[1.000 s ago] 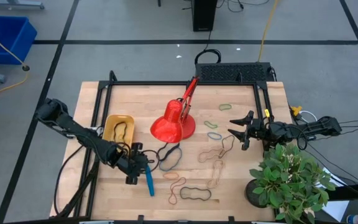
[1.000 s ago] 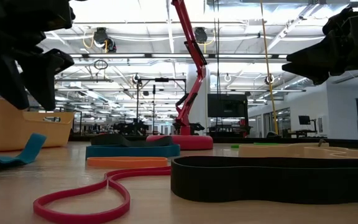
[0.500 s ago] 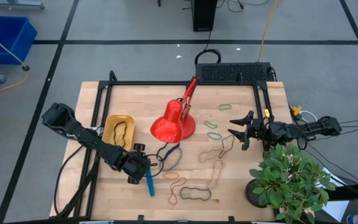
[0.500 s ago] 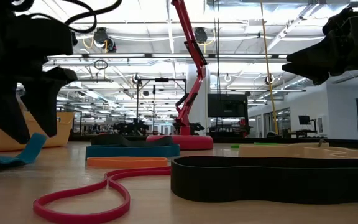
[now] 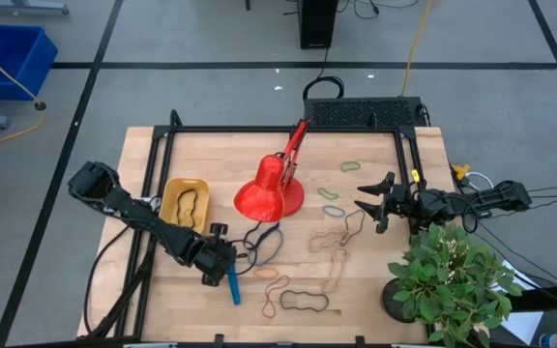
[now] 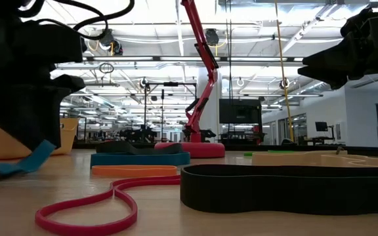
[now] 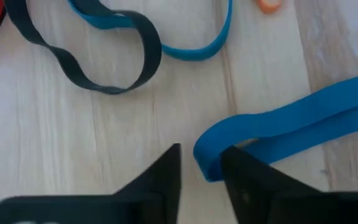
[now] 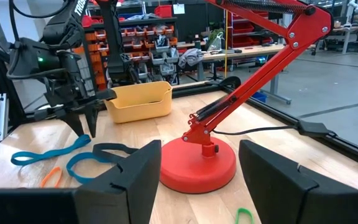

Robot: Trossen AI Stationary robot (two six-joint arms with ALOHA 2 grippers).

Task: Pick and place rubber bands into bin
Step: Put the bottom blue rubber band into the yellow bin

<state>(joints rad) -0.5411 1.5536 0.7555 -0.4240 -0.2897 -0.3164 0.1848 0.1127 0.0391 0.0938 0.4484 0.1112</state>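
Note:
Many rubber bands lie on the wooden table: dark and blue loops (image 5: 264, 242) by the lamp, tan ones (image 5: 337, 263), an orange one (image 5: 274, 295) and a black one (image 5: 304, 302). The yellow-orange bin (image 5: 184, 203) stands left of the lamp with a black band (image 5: 190, 203) in it. My left gripper (image 5: 224, 271) is low over the far end of a wide blue band (image 5: 232, 284), narrowly open, one finger on each side of the band's folded end (image 7: 207, 158). My right gripper (image 5: 367, 205) waits open and empty at the table's right. My left gripper (image 7: 199, 152) points down at the table with the blue band's folded end between its two fingers (image 7: 241, 174). I cannot tell whether they touch it. The band lies flat on the table.
A red desk lamp (image 5: 269, 188) stands mid-table between the bin and the bands. A potted plant (image 5: 453, 275) fills the near right corner. A green band (image 5: 351, 166) and a blue band (image 5: 335, 211) lie right of the lamp. A blue crate (image 5: 13, 58) sits on the floor.
My left gripper has gone down and a little toward the table's right edge, onto the far end of the wide blue band. The band has stayed where it was.

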